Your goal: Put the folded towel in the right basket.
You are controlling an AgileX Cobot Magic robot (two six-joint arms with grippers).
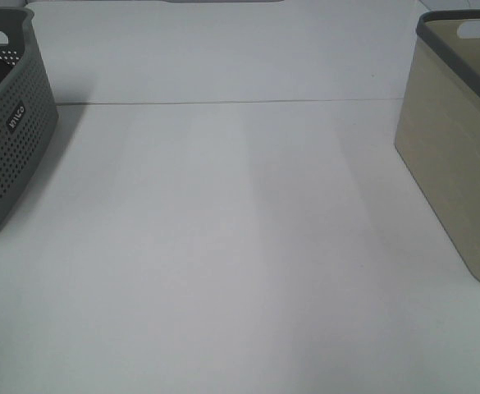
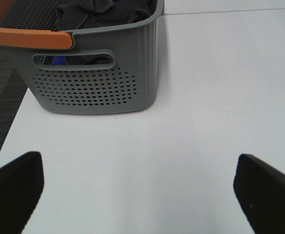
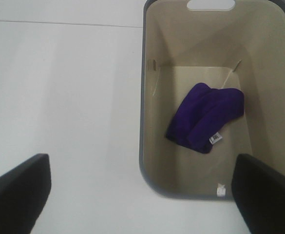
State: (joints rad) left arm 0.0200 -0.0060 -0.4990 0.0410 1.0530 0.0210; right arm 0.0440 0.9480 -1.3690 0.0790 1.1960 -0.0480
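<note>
A folded purple towel (image 3: 206, 119) lies on the floor of the beige right basket (image 3: 154, 161), seen from above in the right wrist view. The same basket (image 1: 449, 164) stands at the right edge of the exterior high view, its inside hidden there. My right gripper (image 3: 142, 195) hangs open and empty above the table beside the basket's near end. My left gripper (image 2: 142, 192) is open and empty above the table in front of the grey perforated left basket (image 2: 98, 87). Neither arm shows in the exterior high view.
The grey left basket (image 1: 6, 131) stands at the left edge of the white table (image 1: 240, 246). It has an orange handle (image 2: 28, 36) and holds dark cloths (image 2: 101, 12). A thin seam (image 1: 223, 103) crosses the table at the back.
</note>
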